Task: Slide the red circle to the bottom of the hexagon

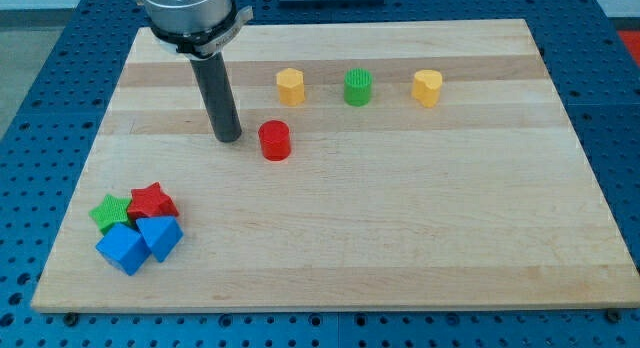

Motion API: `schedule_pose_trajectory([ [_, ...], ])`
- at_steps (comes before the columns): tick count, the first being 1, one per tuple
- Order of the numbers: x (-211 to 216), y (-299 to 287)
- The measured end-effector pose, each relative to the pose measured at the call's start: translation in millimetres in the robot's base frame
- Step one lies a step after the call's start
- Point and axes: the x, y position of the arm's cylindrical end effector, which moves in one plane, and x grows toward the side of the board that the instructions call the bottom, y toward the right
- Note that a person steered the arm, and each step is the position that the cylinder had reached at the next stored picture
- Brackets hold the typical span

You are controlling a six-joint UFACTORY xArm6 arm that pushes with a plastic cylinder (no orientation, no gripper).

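Observation:
The red circle (274, 141) stands on the wooden board, left of centre. The yellow hexagon (290, 86) stands a little above it and slightly to its right, with a gap between them. My tip (229, 138) rests on the board just to the left of the red circle, a small gap apart from it. The rod rises from the tip up to the arm's grey flange at the view's top.
A green circle (357, 87) and a yellow heart-like block (427, 88) stand in a row to the right of the hexagon. At the bottom left a green star (110, 211), a red star (152, 200) and two blue blocks (123, 249) (160, 235) cluster together.

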Motion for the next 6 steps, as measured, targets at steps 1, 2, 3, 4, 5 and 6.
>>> schedule_pose_trajectory([
  [1,0.0,0.0],
  [2,16.9,2.9],
  [3,27.8,4.2],
  [4,27.8,4.2],
  [5,27.7,33.4],
  [6,27.7,35.8],
])
